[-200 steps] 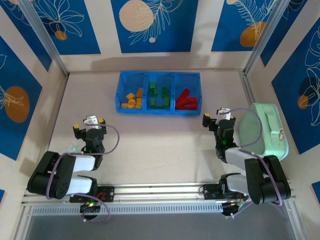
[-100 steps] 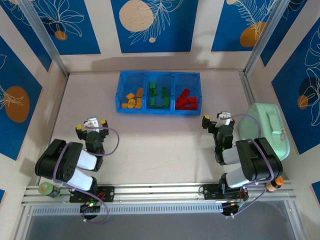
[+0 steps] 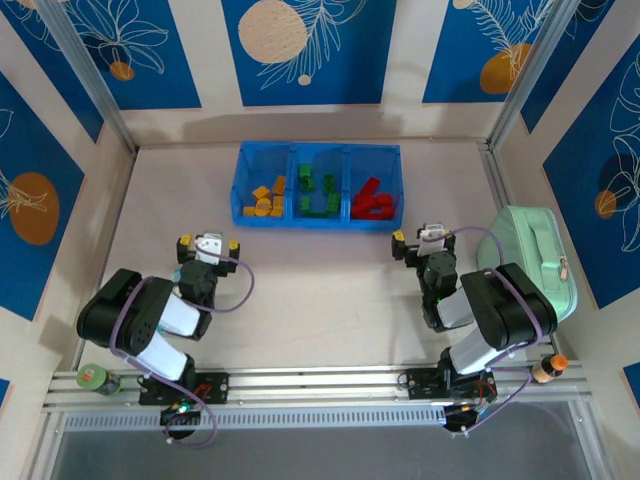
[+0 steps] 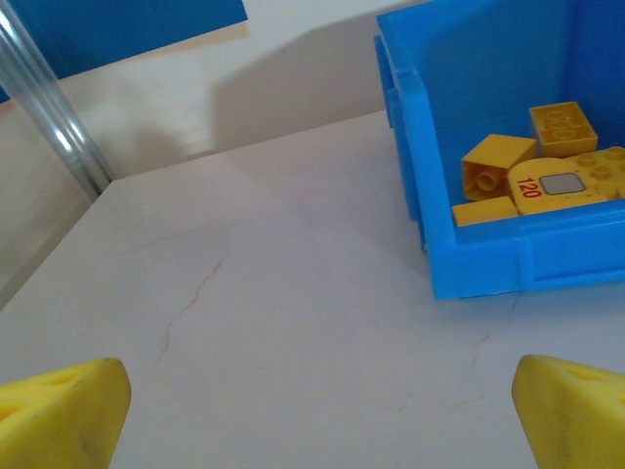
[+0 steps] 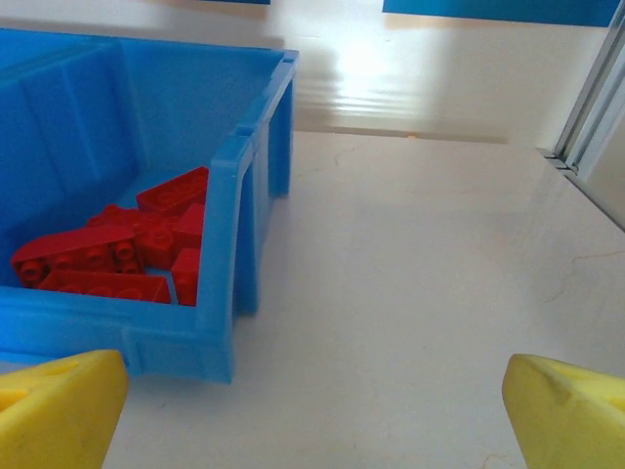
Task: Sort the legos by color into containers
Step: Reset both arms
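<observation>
The left arm [image 3: 140, 320] is folded back low by its base, wrist pointing forward. The left claw [image 3: 208, 243] is spread wide and empty, its yellow fingertips [image 4: 61, 410] far apart. The right arm [image 3: 497, 312] is folded the same way. The right claw [image 3: 423, 237] gapes equally wide, gripping nothing between its yellow fingertips [image 5: 566, 408].

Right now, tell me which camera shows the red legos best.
The right wrist view: the red legos lie close up in their blue bin, studs and shapes distinct. The top external view shows them as a small red cluster in the right-hand compartment. The left wrist view faces the bin of yellow legos.
</observation>
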